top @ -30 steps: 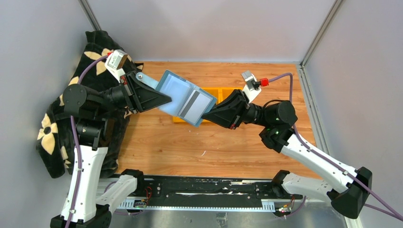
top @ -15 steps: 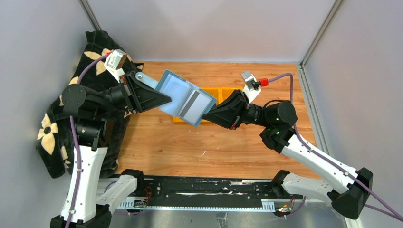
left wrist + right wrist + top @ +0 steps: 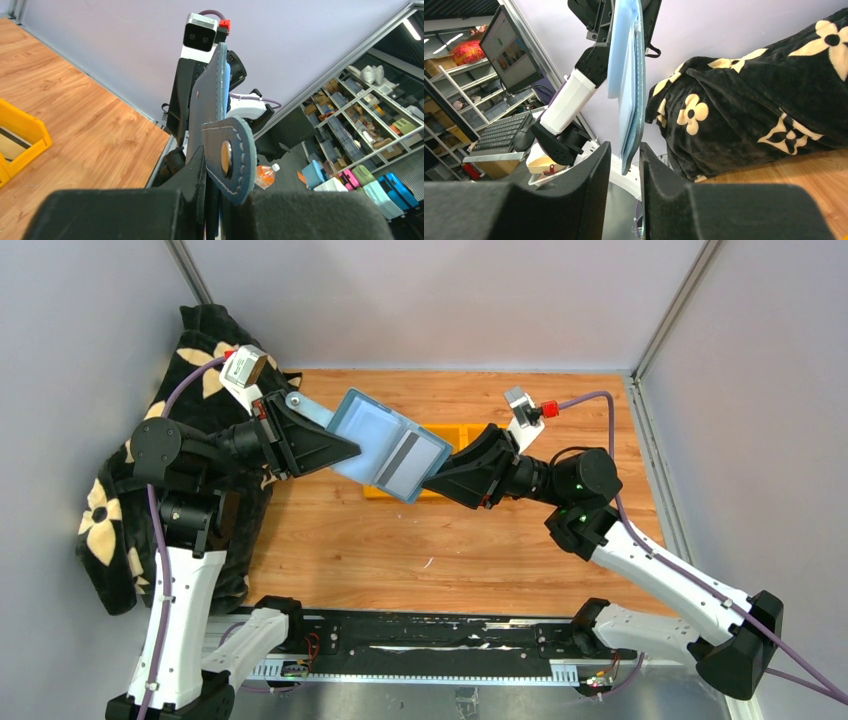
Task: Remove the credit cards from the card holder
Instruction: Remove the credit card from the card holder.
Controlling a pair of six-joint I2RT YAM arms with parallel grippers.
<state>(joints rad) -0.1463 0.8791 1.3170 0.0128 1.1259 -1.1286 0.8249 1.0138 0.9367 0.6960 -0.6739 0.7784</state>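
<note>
Rolled right end effector [image 3: 432,478] slightly, parted astride card holder [image 3: 385,445] edge | clenching holder in left end effector [image 3: 352,450], midair over worktop [image 3: 330,540] | risk: re-pinching flap, not credit card [image 3: 415,460], yanking holder loose

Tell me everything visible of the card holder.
The card holder is a small teal-blue folding wallet, leather-like with pale stitching, light blue inside. It is open and held tilted in the air above the table. The left gripper clamps its left half; a strap tab with a round snap hangs free there. Its right edge sits between the right gripper fingers, with a gap on one side. A grey-and-dark band, probably a card, shows in its right half.
</note>
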